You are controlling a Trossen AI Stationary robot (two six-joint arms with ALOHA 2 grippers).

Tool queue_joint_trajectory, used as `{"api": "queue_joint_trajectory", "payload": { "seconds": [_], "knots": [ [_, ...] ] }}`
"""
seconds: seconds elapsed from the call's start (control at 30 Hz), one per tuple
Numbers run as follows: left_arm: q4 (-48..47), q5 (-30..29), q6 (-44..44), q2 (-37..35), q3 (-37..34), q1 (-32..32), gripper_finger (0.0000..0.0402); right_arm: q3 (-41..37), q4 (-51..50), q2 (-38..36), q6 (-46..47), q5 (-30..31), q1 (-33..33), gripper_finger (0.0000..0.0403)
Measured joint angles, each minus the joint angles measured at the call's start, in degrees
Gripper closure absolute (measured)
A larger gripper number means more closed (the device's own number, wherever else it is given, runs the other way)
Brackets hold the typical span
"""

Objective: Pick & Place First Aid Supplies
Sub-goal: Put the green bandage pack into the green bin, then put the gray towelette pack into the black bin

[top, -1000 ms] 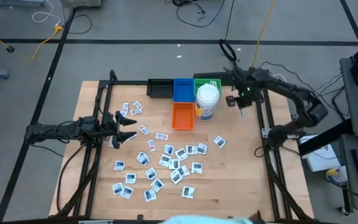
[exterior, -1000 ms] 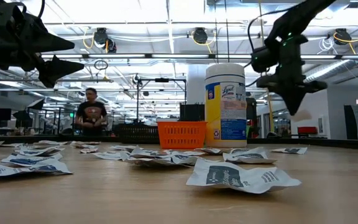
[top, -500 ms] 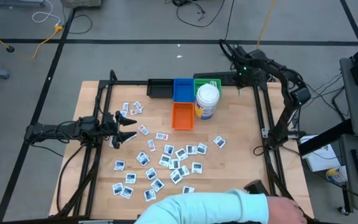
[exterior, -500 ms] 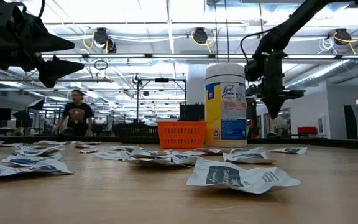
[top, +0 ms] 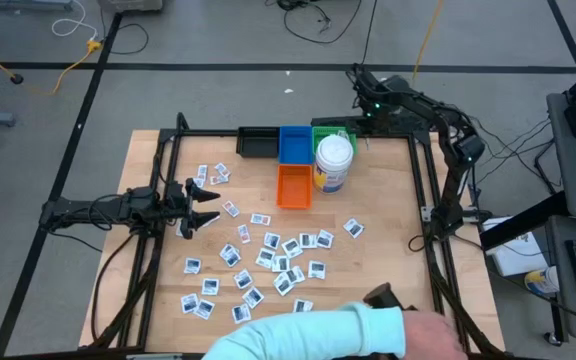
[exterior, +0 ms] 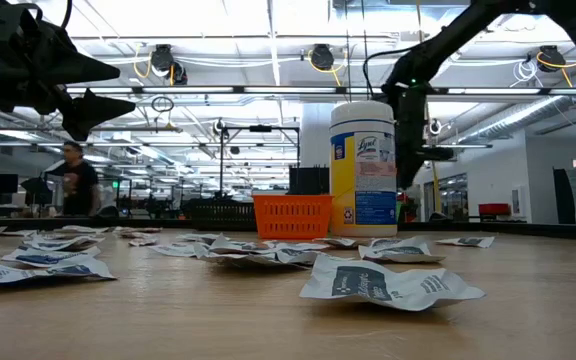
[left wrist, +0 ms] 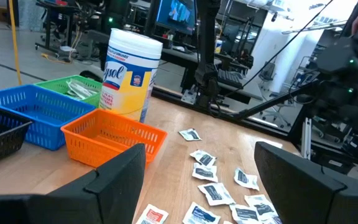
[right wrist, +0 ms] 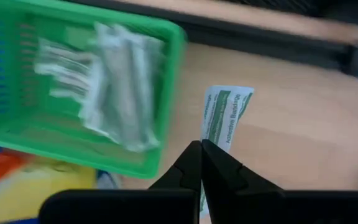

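Many small white packets (top: 268, 255) lie flat and scattered over the wooden table's middle and near left. My right gripper (right wrist: 202, 151) is shut on a narrow white strip with green print (right wrist: 225, 115). It hovers at the far right (top: 368, 106), just beside the green basket (right wrist: 61, 134), which holds several pale wrapped strips (right wrist: 117, 81). My left gripper (top: 208, 205) waits open at the table's left, pointing level, touching nothing. My right gripper pinches the strip between its two fingertips near one long edge (right wrist: 211, 138), coming from above and pointing steeply down. The strip runs on past the fingertips, lifted clear of the table beside the basket's right wall.
Black (top: 256, 143), blue (top: 293, 143) and orange (top: 293, 186) baskets and a Lysol canister (top: 334, 160) stand at the far middle. A person's pale sleeve (top: 308, 335) and hand reach in over the near edge. Black frame rails run along both sides.
My right gripper, still shut on the strip, has travelled toward the table's far edge and then left toward the green basket. A person's sleeved arm has come in over the near edge.
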Motion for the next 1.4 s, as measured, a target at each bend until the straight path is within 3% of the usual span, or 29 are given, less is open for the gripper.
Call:
{"api": "queue_joint_trajectory", "payload": {
  "seconds": [0.2,0.57,0.7,1.07,1.4],
  "knots": [
    [0.0,0.0,0.0,0.0,0.0,0.0,0.0096,0.6,7.4,2.1,0.3,-7.0,1.7,0.0403],
    [0.0,0.0,0.0,0.0,0.0,0.0,0.0096,0.6,12.0,4.2,-0.3,-8.8,3.1,0.0399],
    [0.0,0.0,0.0,0.0,0.0,0.0,0.0096,0.6,11.8,4.2,-0.3,-9.0,3.1,0.0369],
    [0.0,0.0,0.0,0.0,0.0,0.0,0.0096,0.6,11.0,3.4,-2.8,-8.8,2.5,0.0224],
    [0.0,0.0,0.0,0.0,0.0,0.0,0.0096,-1.3,3.0,-3.8,-5.2,1.8,0.0,0.0223]
  ]
}}
